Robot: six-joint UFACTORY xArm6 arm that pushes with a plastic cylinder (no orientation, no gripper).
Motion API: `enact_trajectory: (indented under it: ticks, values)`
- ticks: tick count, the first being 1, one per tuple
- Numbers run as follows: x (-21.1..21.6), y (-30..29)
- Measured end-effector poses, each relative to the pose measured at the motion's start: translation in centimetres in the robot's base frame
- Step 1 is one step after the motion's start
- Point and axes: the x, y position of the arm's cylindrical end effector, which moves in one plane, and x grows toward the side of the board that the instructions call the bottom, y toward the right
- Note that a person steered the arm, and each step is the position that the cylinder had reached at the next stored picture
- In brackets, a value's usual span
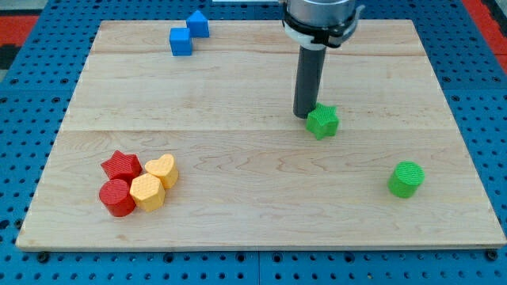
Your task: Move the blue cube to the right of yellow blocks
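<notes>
Two blue blocks sit at the view's top left: a blue cube (181,41) and a second blue block (198,24) touching it at its upper right. A yellow heart (162,169) and a yellow hexagon (147,191) lie together at the lower left. My tip (304,116) is in the middle of the board, touching the left side of a green star (323,121), far to the right of the blue cube and the yellow blocks.
A red star (121,165) and a red cylinder (117,197) touch the yellow blocks on their left. A green cylinder (406,179) stands at the right. The wooden board (253,214) ends at blue pegboard on all sides.
</notes>
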Motion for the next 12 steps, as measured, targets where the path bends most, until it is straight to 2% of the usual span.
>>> enact_trajectory:
  ticks: [2, 3, 4, 5, 6, 7, 8, 9, 10, 12]
  values:
    - [5.0, 6.0]
    - [6.0, 7.4]
    - [1.5, 5.3]
    - [-8.3, 3.4]
    - [-14.4, -1.5]
    - [-16.7, -8.3]
    - [-17.1, -13.1]
    - [-20.9, -13.4]
    - [-22.8, -13.4]
    - [-20.9, -17.9]
